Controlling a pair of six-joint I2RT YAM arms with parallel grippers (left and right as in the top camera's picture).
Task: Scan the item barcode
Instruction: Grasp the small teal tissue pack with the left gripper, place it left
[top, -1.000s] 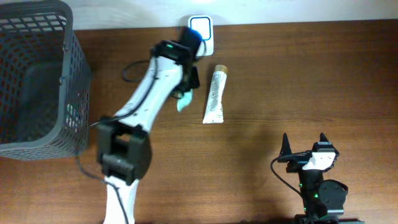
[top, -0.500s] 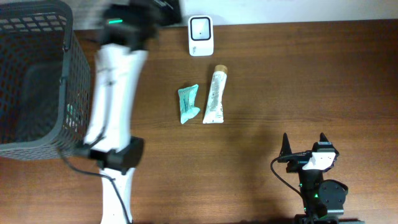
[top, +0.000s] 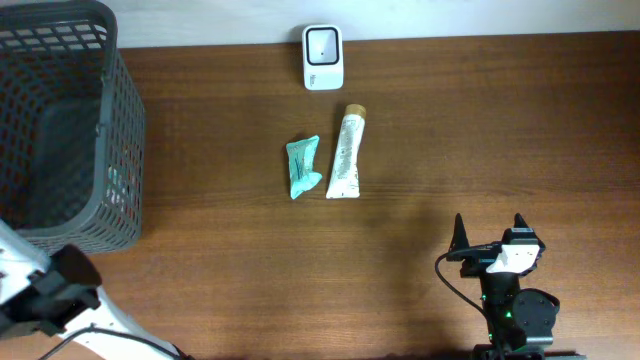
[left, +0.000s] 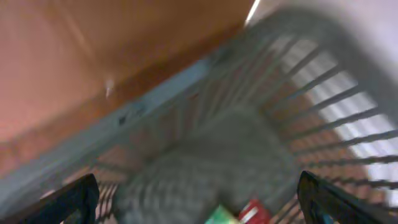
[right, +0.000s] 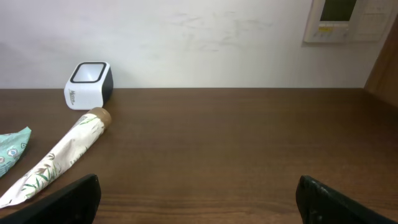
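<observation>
A teal packet (top: 302, 167) lies flat mid-table, just left of a white tube (top: 347, 152). The white barcode scanner (top: 322, 43) stands at the table's far edge. The right wrist view shows the scanner (right: 88, 84), the tube (right: 59, 155) and the packet (right: 11, 149) at its left. My left gripper (left: 199, 202) is open and holds nothing; its blurred view looks into the grey basket (left: 155, 106). Only part of the left arm (top: 50, 295) shows overhead, at the lower left corner. My right gripper (top: 490, 232) stands open over bare wood at the front right.
The grey mesh basket (top: 125, 150) fills the table's left end. A green item (left: 221, 216) and a red item (left: 252, 210) lie at its bottom. A wall runs behind the table's far edge.
The left gripper opened and let go of the teal packet, which now lies beside the tube. The left arm swung back to the lower left, by the basket. The right arm has not moved.
</observation>
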